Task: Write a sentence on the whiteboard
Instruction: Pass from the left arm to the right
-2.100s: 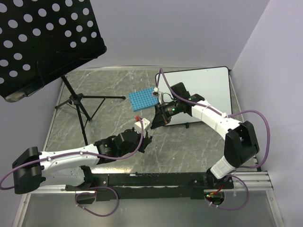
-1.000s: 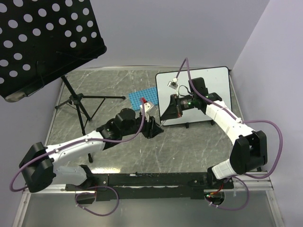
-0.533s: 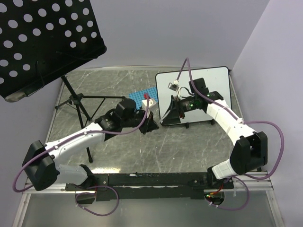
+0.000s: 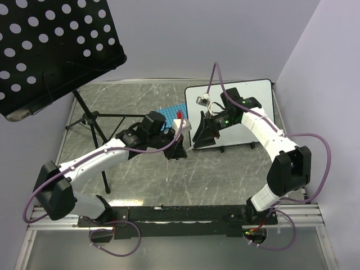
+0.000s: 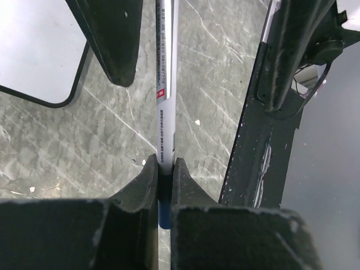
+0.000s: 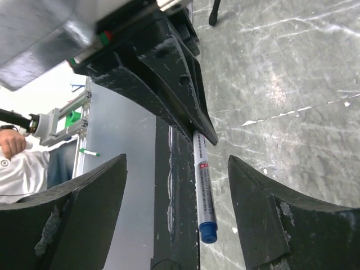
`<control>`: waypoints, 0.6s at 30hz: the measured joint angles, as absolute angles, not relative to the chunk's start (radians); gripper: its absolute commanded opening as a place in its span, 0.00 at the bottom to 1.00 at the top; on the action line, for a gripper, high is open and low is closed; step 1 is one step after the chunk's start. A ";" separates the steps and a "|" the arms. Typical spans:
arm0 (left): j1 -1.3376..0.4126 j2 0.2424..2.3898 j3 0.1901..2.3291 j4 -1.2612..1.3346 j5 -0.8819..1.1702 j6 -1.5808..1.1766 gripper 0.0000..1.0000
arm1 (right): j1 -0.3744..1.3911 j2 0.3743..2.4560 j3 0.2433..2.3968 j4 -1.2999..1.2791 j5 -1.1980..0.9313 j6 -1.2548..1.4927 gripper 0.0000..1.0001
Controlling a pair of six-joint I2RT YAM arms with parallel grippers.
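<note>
The whiteboard (image 4: pixel 253 104) stands at the back right, and its rounded corner (image 5: pixel 39 50) shows plain white. The sentence is out of view. My left gripper (image 4: pixel 179 151) (image 5: pixel 165 162) is shut on a silver marker (image 5: pixel 163 101) near its blue end, the barrel pointing away toward the board. My right gripper (image 4: pixel 202 138) (image 6: pixel 177 163) stands open just in front of the board. Its fingers (image 6: pixel 281 208) straddle the marker (image 6: pixel 202 191) without touching it. The marker's blue end (image 6: pixel 208 232) points at the right wrist camera.
A black perforated music stand (image 4: pixel 50 50) on a tripod (image 4: pixel 93 126) fills the left. A blue gridded rack (image 4: pixel 167 114) lies behind my left wrist. The black base rail (image 4: pixel 185 214) runs along the near edge. Purple cables loop off both arms.
My left gripper has shut on the marker and my right gripper has opened and let go of it. The left arm has reached farther toward the board.
</note>
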State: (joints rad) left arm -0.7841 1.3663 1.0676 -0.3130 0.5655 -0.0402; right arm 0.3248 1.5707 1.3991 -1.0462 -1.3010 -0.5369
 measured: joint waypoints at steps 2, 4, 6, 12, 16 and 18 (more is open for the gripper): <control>-0.778 1.366 1.067 -0.310 0.569 -0.042 0.01 | 0.331 1.573 1.399 -1.045 -1.298 -0.535 0.76; -0.770 1.366 1.067 -0.300 0.572 -0.048 0.01 | 0.343 1.573 1.399 -1.041 -1.298 -0.529 0.73; -0.761 1.366 1.067 -0.279 0.578 -0.062 0.01 | 0.356 1.573 1.398 -1.034 -1.298 -0.516 0.69; -0.754 1.372 1.067 -0.252 0.591 -0.089 0.01 | 0.367 1.581 1.399 -1.011 -1.294 -0.491 0.61; -0.752 1.377 1.067 -0.240 0.595 -0.106 0.01 | 0.367 1.589 1.398 -0.982 -1.291 -0.463 0.54; -0.751 1.377 1.067 -0.231 0.598 -0.117 0.01 | 0.367 1.589 1.393 -0.963 -1.291 -0.448 0.48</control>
State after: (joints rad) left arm -0.7509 1.3773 1.0668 -0.2310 0.5980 -0.1173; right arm 0.3668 1.5887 1.3926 -0.9627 -1.2907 -0.4477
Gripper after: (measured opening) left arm 0.076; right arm 0.545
